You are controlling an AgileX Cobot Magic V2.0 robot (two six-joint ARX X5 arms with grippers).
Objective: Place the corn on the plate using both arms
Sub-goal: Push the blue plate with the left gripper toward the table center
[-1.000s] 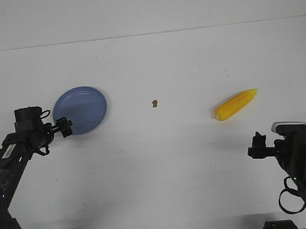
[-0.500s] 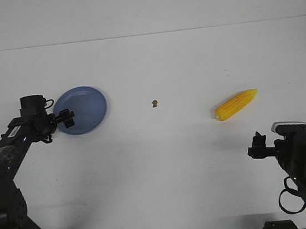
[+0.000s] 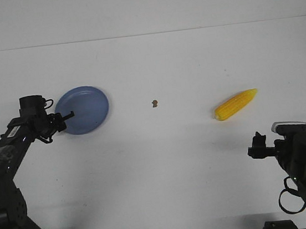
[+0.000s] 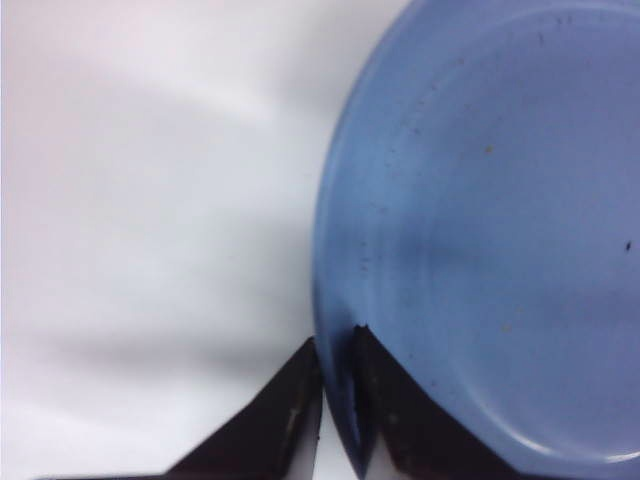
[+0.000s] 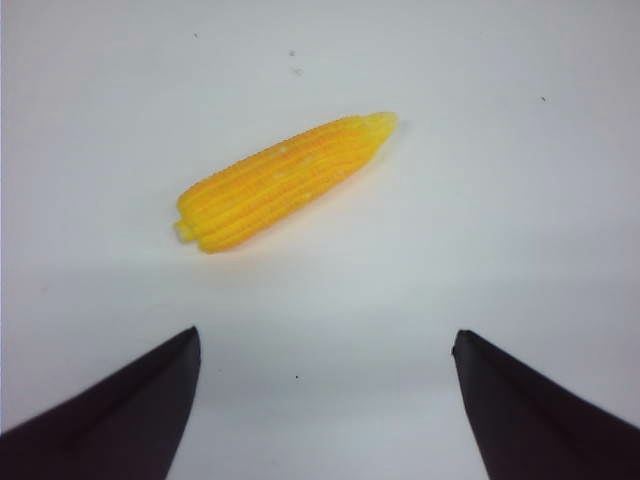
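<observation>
Corn (image 3: 236, 104) lies untouched on the table's right; my right pincer (image 5: 325, 400) gapes near it, my left pincer (image 4: 337, 385) clamps the plate (image 3: 84, 109) rim.

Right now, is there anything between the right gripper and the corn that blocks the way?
Nothing visible does. In the right wrist view only bare white table lies between the open right gripper and the corn. The small brown speck sits away toward the plate, not on that path.

The left hand (image 3: 67, 117) meets the plate (image 3: 85, 109) rim; the corn (image 3: 235, 104) lies well apart.
</observation>
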